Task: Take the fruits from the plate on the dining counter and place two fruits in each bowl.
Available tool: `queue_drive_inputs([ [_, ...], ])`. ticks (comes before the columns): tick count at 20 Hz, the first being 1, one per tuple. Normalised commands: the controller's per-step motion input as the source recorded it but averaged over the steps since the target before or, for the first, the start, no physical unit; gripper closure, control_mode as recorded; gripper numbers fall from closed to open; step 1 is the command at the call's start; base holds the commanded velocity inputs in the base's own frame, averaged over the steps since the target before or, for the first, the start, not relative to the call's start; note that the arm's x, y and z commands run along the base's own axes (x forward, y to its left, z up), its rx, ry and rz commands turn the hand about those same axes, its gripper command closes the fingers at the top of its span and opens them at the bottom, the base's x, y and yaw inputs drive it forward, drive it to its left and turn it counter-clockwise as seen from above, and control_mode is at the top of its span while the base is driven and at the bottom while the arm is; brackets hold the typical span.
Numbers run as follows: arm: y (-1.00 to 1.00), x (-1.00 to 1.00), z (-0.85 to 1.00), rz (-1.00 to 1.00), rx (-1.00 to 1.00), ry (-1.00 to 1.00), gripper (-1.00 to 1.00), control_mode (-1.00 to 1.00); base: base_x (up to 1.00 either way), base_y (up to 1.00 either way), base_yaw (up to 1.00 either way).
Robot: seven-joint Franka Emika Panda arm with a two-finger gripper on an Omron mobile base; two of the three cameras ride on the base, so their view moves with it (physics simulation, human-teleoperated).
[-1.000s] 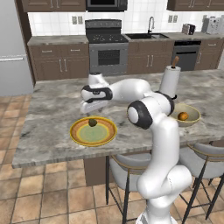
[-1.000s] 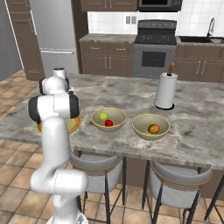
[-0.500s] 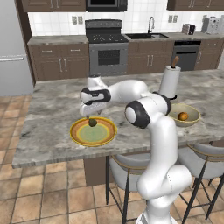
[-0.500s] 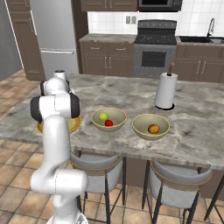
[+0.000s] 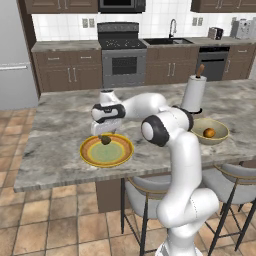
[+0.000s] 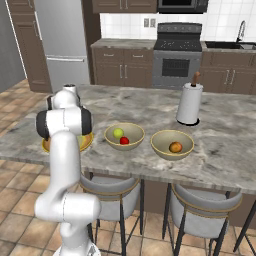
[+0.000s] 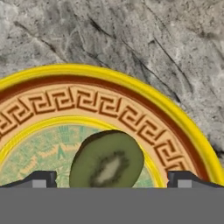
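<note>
Gripper (image 5: 105, 134) hangs over the plate (image 5: 87, 152) with jaws spread wide, nothing held; best move looks like a straight drop so both fingertips (image 7: 40, 178) clear the fruit's sides, then a gentle close, since a small round piece could roll off-centre. The dark green fruit (image 7: 106, 159) sits on the plate's pale centre, right between the two tips and just beneath them, apparently not touching either. Further along the dining counter (image 6: 150, 112), one bowl (image 6: 124, 136) already holds two fruits, the other bowl (image 6: 173, 144) only the orange one (image 6: 175, 147).
</note>
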Motion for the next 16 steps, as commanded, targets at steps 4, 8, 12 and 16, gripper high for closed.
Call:
queue_drive_inputs([
  [4, 0.0, 0.0, -0.16, 0.0, 0.0, 0.02, -1.0, -1.0, 0.0, 0.0, 0.0],
  [8, 0.04, 0.0, -0.14, 0.0, 0.0, 0.01, -1.0, -1.0, 0.0, 0.0, 0.0],
  [12, 0.04, 0.0, -0.14, 0.0, 0.0, 0.0, -1.0, -1.0, 0.0, 0.0, 0.0],
  [16, 0.02, 0.0, -0.14, 0.0, 0.0, 0.0, -1.0, -1.0, 0.0, 0.0, 0.0],
])
